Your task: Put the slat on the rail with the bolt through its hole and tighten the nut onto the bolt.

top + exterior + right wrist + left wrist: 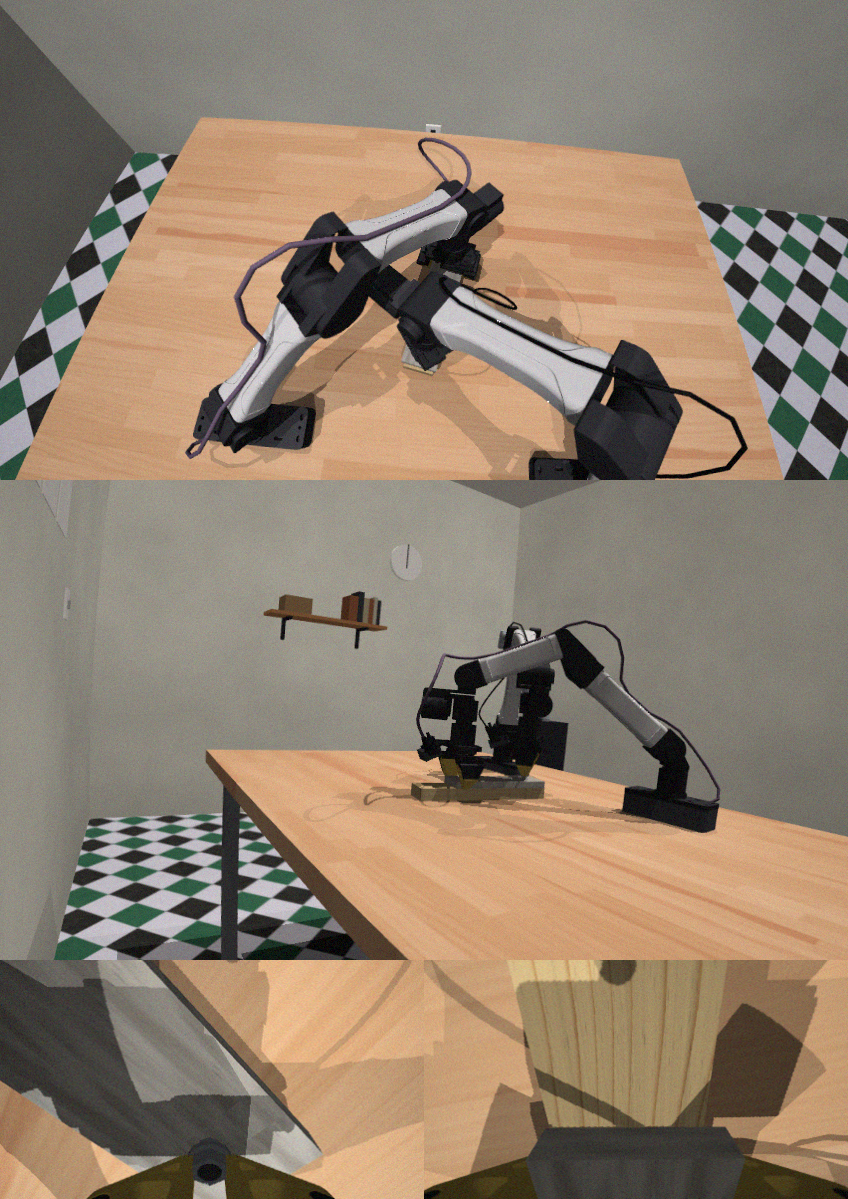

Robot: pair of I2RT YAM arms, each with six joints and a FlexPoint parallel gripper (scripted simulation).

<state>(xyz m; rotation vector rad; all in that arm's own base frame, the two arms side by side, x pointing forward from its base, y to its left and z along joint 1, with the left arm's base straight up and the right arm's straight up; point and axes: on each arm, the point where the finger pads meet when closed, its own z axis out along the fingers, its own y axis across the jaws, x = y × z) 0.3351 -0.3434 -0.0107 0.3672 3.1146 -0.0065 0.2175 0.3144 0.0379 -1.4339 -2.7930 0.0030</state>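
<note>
"How are the claws seen?"

"The slat [410, 355] [530, 782] [635, 1174] [164, 1050] is gripped across its width by the left claw [445, 266] [459, 777] [635, 1161], its fingers spread wide. Near the rail's other end, the right claw [427, 361] [526, 771] [209, 1165] is nearly closed, with the dark nut [209, 1154] pinched between its fingertips."

"And the slat itself?"

"It is laid flat along the top of the rail [418, 369] [429, 792] [623, 1050], whose pale wood is left exposed past the slat's end at the left claw. The bolt's thread cannot be made out at the nut, and whether the slat is clamped firmly cannot be told."

"What is pictured around the rail?"

"The rail is borne by a wooden surface [178, 285] [595, 884], and both arms are arched above it. Well apart from the rail, a shelf [327, 620] is mounted on the wall behind, holding books [357, 607] and a brown box [295, 604]. A round clock [406, 562] is hung higher, also beyond the rail."
</note>
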